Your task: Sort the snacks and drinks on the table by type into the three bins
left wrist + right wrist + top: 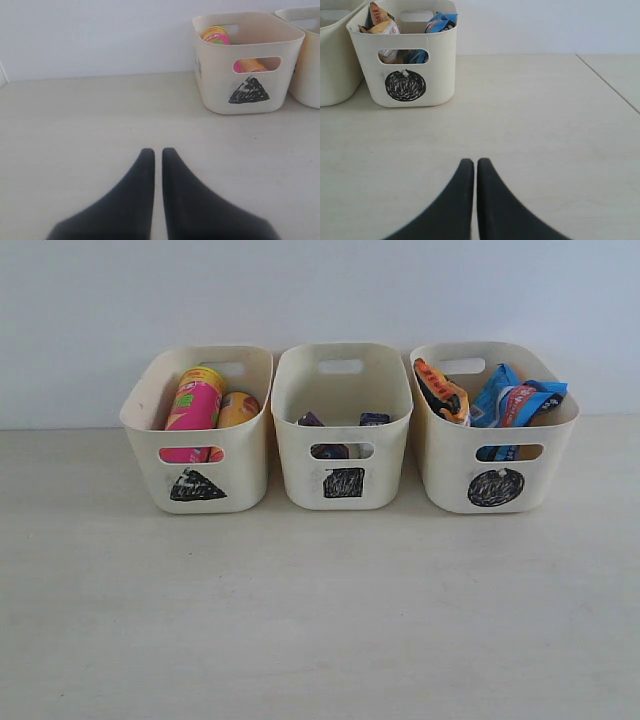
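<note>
Three cream bins stand in a row at the back of the beige table (320,620). The triangle bin (200,430) on the left holds the pink chip tube (193,405) and the yellow chip tube (238,408). Small dark purple boxes (330,450) lie in the square bin (343,425) in the middle. The circle bin (492,430) on the right holds an orange-brown packet (441,390) and blue packets (515,400). Neither gripper shows in the exterior view. My left gripper (158,151) is shut and empty over bare table, short of the triangle bin (245,62). My right gripper (474,161) is shut and empty, short of the circle bin (405,55).
A pale wall (320,290) rises right behind the bins. A seam or table edge (610,82) runs along the far right in the right wrist view. No loose item lies on the table in front of the bins.
</note>
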You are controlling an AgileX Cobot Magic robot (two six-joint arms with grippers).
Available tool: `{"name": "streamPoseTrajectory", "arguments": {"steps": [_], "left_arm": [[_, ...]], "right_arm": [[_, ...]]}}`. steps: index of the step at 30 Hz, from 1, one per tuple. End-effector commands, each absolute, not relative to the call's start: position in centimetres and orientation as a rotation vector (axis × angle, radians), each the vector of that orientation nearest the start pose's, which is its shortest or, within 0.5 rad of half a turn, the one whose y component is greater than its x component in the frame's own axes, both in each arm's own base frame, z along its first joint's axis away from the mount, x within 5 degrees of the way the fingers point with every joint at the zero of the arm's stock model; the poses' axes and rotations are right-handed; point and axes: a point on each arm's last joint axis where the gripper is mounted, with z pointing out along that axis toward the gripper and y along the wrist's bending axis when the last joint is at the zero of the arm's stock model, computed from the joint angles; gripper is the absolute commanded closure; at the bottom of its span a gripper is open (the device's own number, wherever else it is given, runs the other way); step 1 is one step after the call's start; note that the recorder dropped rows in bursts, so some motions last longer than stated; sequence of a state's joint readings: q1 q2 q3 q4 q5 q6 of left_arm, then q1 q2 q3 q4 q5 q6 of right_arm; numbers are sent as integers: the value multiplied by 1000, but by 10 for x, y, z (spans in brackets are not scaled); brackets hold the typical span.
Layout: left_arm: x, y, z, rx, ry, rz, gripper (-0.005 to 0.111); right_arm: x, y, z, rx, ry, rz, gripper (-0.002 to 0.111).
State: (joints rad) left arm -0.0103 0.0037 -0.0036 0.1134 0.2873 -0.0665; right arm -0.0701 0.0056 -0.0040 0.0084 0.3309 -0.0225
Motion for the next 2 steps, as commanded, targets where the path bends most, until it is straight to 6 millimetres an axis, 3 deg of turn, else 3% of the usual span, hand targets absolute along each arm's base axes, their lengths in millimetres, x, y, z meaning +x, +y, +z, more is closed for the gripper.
{"name": "streamPoseTrajectory", "arguments": {"steps": [1, 2], "left_arm": [[55, 3, 187, 12, 1772, 48, 103], [55, 3, 187, 12, 1772, 48, 103]], "right_arm": [[54, -3, 184, 46, 1812, -58, 109], [54, -3, 184, 46, 1812, -58, 109]]}}
